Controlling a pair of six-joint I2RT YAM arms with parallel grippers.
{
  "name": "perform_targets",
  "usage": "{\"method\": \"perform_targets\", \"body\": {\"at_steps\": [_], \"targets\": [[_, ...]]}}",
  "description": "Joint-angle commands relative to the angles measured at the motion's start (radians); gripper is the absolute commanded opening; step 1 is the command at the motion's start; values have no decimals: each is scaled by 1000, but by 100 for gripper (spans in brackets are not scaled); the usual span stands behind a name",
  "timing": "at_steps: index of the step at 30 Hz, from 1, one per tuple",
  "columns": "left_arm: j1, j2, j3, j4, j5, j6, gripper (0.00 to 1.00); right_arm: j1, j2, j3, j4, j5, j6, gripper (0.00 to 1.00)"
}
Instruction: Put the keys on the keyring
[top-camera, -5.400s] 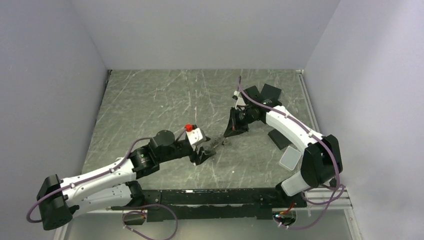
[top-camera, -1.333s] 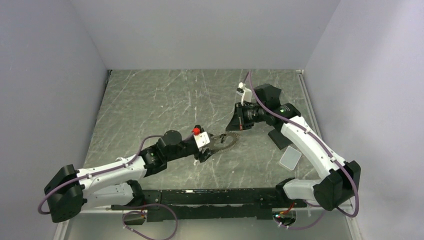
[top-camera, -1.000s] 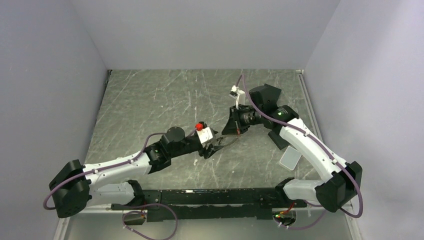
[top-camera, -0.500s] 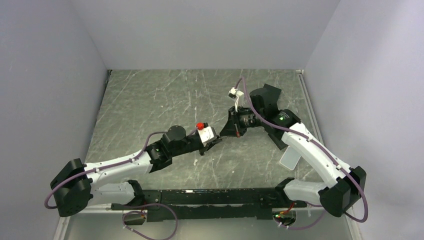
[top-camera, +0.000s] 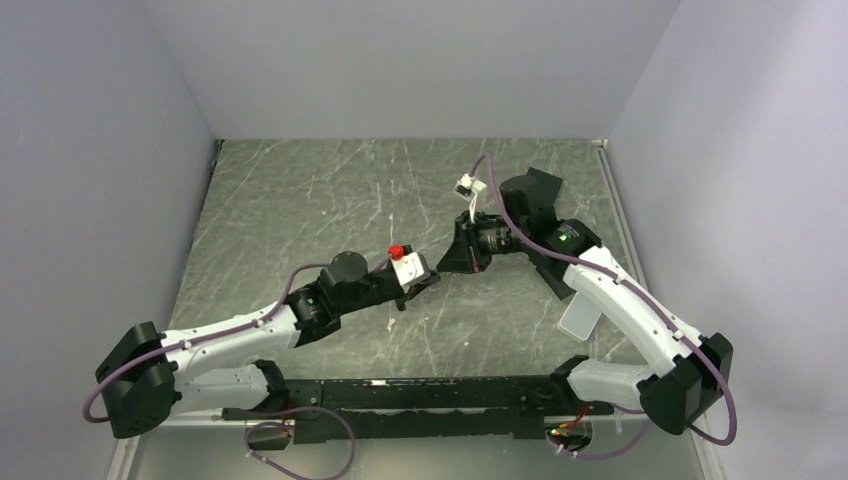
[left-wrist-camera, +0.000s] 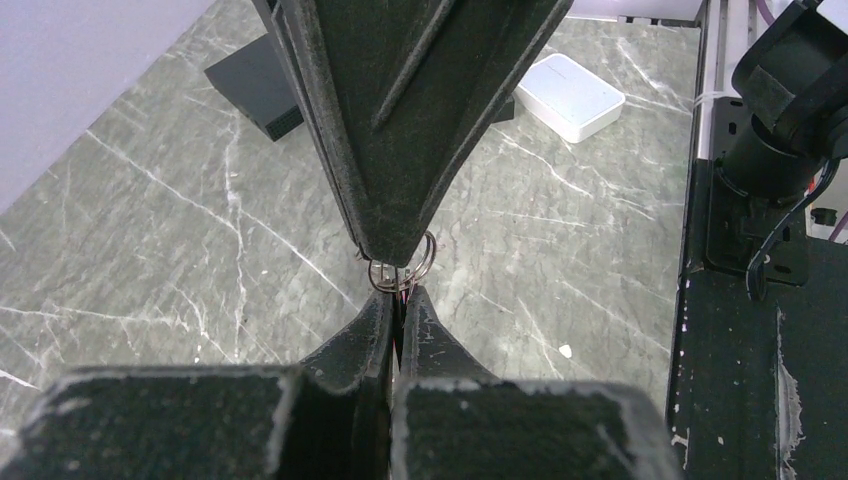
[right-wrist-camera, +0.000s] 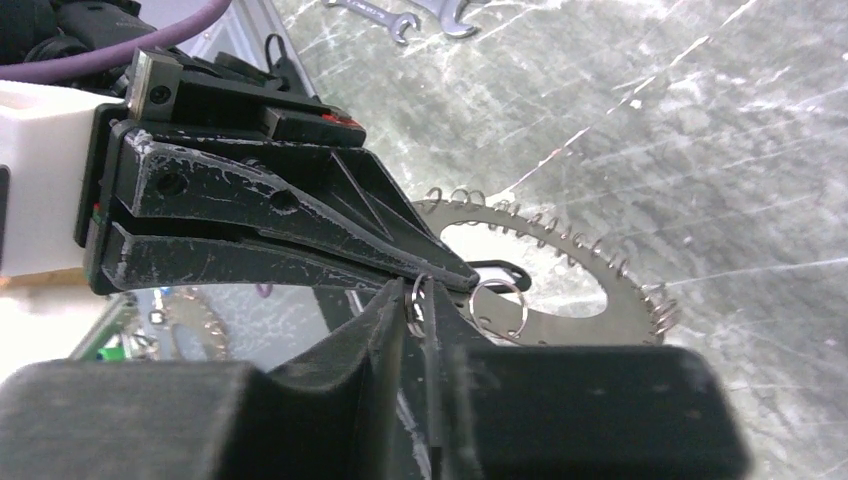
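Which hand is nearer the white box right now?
Right. The hands sit almost tip to tip; the right hand lies on the side toward the white box, the left hand on the side away from it.

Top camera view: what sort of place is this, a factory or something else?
Probably a robotics test cell, not a factory: plain grey walls box in one marbled table, the left arm and right arm are bolted to a rail at its near edge, and wrenches lie on it.
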Motion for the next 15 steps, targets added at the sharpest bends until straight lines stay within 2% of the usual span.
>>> {"method": "perform_targets", "body": {"at_steps": [1,3,6,10,15], "targets": [[-2,-37,-3,49,-15,-20,0,2,3,48,45,23,-2,31],[-2,-40,-9,59,-31,-30,0,2,0,51,45,42,4,49],[0,-39,-17,77,-62,-51,0,3,-21,46,59,68,12,62],[4,-45,-36,128,-112,-104,0,3,-74,9,116,120,26,63],[16,-63,-35,162,-174,-224,0,9,-164,-116,264,197,36,62]]}}
